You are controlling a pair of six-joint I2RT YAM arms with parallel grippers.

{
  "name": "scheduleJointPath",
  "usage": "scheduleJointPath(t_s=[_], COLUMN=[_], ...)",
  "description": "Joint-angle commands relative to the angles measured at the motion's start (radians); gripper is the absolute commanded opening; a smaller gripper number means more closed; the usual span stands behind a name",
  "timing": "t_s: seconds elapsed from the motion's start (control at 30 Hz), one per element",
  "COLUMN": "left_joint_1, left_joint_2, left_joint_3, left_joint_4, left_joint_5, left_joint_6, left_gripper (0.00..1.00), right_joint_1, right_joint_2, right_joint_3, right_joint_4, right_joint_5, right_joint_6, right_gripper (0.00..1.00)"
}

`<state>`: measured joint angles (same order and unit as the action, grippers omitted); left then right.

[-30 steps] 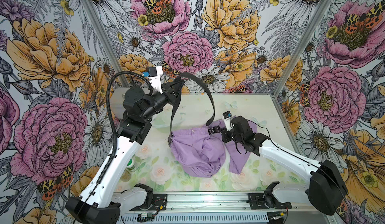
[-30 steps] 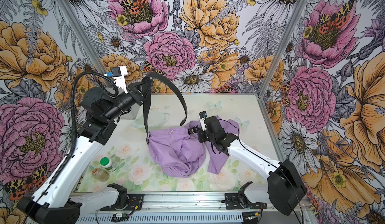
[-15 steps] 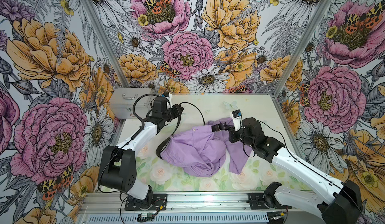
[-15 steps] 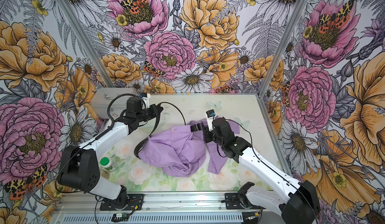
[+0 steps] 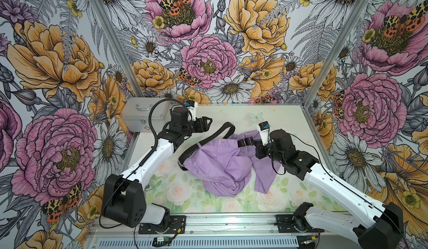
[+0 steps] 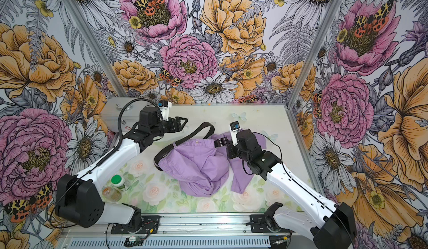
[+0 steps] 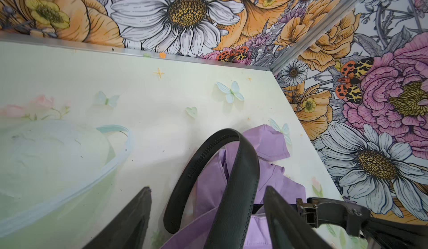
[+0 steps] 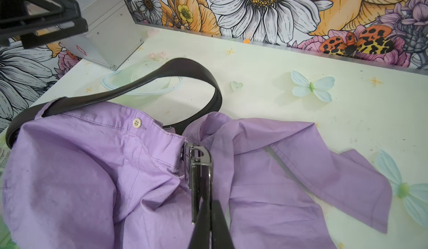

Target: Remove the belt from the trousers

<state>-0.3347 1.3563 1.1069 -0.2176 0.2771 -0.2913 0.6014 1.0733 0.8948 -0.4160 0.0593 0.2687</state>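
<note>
The lilac trousers [image 5: 220,166] [image 6: 194,164] lie crumpled mid-table. The black belt [image 5: 228,126] [image 6: 206,126] arches in a loose loop behind them and runs along the waistband to its left end. My right gripper [image 5: 251,142] [image 8: 208,205] is shut on the belt's metal buckle [image 8: 199,166] at the waistband's right end. My left gripper [image 5: 208,122] [image 7: 206,187] hovers open just left of the loop. In the left wrist view the belt strap [image 7: 243,178] shows between its spread fingers, lying lower over the trousers [image 7: 275,173], with nothing gripped.
A silver metal case [image 5: 143,114] stands at the back left corner, behind the left arm. Two small jars [image 6: 118,183] sit near the left arm's base. Floral walls close the table at the back and on both sides.
The left arm came down from high above the table and its gripper opened, letting go of the belt. The belt's loop dropped onto the table. The right gripper kept hold of the buckle.
</note>
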Motion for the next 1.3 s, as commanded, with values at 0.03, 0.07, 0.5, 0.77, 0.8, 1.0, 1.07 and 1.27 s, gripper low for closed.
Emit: scheduleJointPath(t_s=[0.03, 0.07, 0.5, 0.77, 0.8, 1.0, 1.07, 1.27], left_joint_1=[-0.064, -0.091, -0.473, -0.475, -0.475, -0.476, -0.476, -0.486], left_joint_2=[-0.111, -0.122, 0.057, 0.210, 0.229, 0.294, 0.299, 0.303], left_joint_3=[-0.009, -0.009, -0.031, 0.027, 0.035, 0.087, 0.092, 0.133], left_joint_4=[0.000, 0.001, 0.061, 0.133, 0.141, 0.171, 0.185, 0.221], left_joint_5=[-0.047, -0.047, -0.109, -0.004, 0.003, 0.012, 0.005, -0.028], left_joint_6=[0.279, 0.339, 0.911, 0.871, 0.870, 0.824, 0.800, 0.747], left_gripper=[0.75, 0.74, 0.82, 0.78, 0.77, 0.68, 0.62, 0.30], right_joint_1=[-0.006, -0.006, -0.006, -0.006, -0.006, -0.006, -0.006, -0.006], right_joint_2=[-0.020, -0.018, 0.014, 0.004, 0.001, -0.009, -0.014, -0.077], right_joint_3=[0.058, 0.062, 0.083, 0.094, 0.096, 0.096, 0.093, 0.092], right_joint_4=[-0.010, -0.013, -0.031, -0.029, -0.029, -0.029, -0.029, -0.008], right_joint_5=[0.006, 0.002, -0.088, -0.121, -0.123, -0.139, -0.133, -0.079], right_joint_6=[-0.008, -0.009, 0.002, -0.006, -0.007, -0.005, -0.006, -0.009], right_gripper=[0.00, 0.00, 0.00, 0.00, 0.00, 0.00, 0.00, 0.24])
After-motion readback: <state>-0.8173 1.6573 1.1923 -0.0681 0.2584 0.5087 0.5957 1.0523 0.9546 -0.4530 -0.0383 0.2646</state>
